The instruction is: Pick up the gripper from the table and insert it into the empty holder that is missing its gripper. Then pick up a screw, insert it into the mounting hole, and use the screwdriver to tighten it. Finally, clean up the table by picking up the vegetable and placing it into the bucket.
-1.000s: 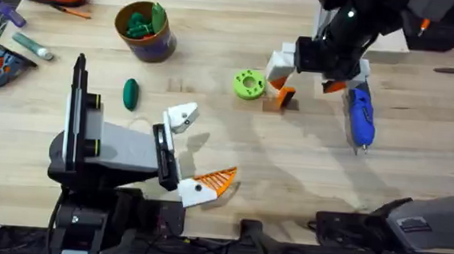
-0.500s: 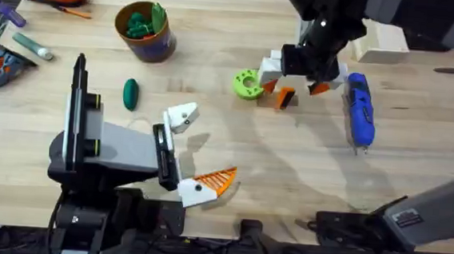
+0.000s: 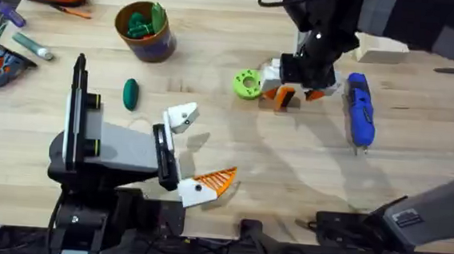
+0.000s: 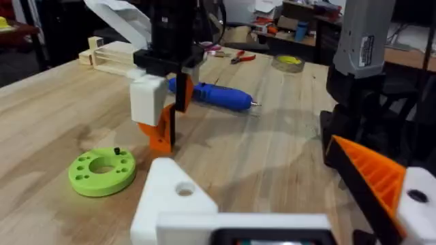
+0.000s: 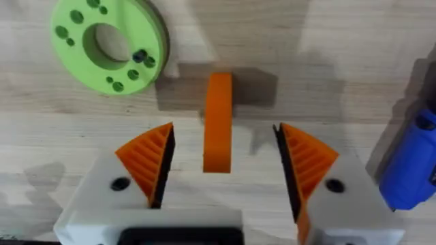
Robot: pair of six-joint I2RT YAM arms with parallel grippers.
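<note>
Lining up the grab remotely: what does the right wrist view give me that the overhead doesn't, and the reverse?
Right wrist alone: the right gripper open, its orange pads either side of the orange finger piece, not touching. Overhead alone: the dark green vegetable, the bucket, and the left arm's claw with its bare white holder. Both: the lime-green disc and the blue screwdriver.

Plastic parts on pale matt wood

Worktop (image 3: 209,154) of light wood, visible grain, matt. Orange gripper (image 5: 218,122) of smooth matt plastic; right end effector (image 5: 221,167) with ribbed orange pads (image 5: 146,160) on white plastic blocks. Lime-green disc (image 5: 109,41) matt, drilled plastic. Blue screwdriver (image 4: 214,95) glossy plastic, thin metal bit. Dark green vegetable (image 3: 130,93) smooth, slightly shiny.
</note>
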